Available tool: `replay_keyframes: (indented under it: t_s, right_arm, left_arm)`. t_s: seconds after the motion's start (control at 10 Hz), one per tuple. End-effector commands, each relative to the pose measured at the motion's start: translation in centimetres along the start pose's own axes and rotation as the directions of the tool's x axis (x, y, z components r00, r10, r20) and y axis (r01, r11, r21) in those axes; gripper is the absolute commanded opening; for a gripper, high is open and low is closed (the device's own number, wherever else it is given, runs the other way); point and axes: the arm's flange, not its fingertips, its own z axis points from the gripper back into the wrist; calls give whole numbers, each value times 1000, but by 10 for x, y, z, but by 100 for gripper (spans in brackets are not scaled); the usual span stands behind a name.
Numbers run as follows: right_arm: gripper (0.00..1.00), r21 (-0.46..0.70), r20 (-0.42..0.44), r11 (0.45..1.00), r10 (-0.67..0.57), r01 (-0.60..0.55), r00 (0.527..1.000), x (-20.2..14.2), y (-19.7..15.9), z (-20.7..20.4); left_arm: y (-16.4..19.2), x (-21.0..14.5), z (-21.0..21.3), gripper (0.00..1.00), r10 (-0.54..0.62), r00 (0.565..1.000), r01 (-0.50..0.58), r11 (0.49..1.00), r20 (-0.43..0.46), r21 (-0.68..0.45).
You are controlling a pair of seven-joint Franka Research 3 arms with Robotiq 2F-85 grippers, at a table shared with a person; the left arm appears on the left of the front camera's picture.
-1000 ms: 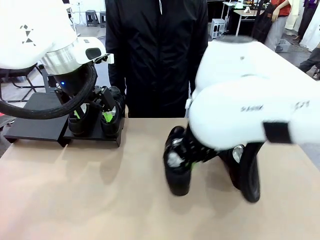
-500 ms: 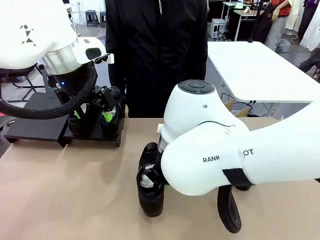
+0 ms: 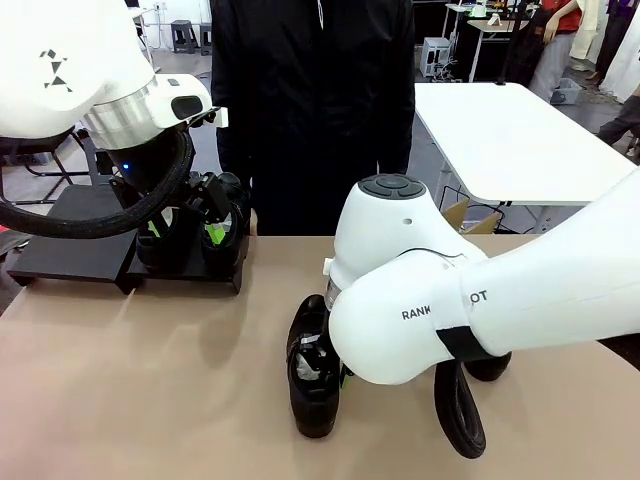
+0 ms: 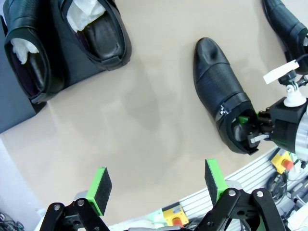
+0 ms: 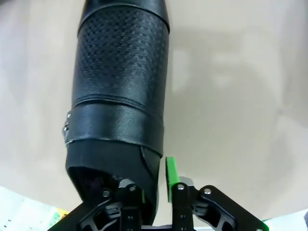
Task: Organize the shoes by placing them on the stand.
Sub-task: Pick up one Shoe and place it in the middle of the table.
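The shoe I'm working stands on the table near the middle, well apart from the stand, where two shoes sit side by side; a fourth shoe lies farther along the table. My right gripper straddles the shoe's heel wall with its fingers narrow, one inside and one outside, but I can't tell if they pinch. My left gripper hangs wide open above the table.

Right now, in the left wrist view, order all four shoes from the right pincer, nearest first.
1. Mid-table shoe, heel at the right pincer.
2. Loose shoe, top-right corner.
3. Inner shoe on the stand, top left.
4. Outer shoe, far left on it.
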Motion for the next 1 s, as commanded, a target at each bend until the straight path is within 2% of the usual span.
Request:
replay_keyframes:
  t_s: [0.0,0.1,0.2,0.7,0.8,0.9]
  right_arm:
    - [73,-25,-15,998,55,-55,998,6,4,-2]
    - [92,-36,-30,998,53,-54,998,7,0,-3]
    - [100,-36,-29,998,52,-53,998,6,-4,-1]
    - [100,45,-32,998,49,-48,998,-5,-10,33]
    - [100,-25,-56,996,88,-89,995,-1,-14,42]
    - [100,15,-15,999,37,-37,999,3,-7,19]
  left_arm:
    - [2,-3,1,100,3,1000,-3,1000,1,5]
    - [2,-3,1,100,3,1000,-3,1000,1,5]
    - [2,-3,1,100,3,1000,-3,1000,1,5]
    - [2,-3,1,100,3,1000,-3,1000,1,5]
    - [2,-3,1,100,3,1000,-3,1000,1,5]
    - [2,-3,1,100,3,1000,-3,1000,1,5]
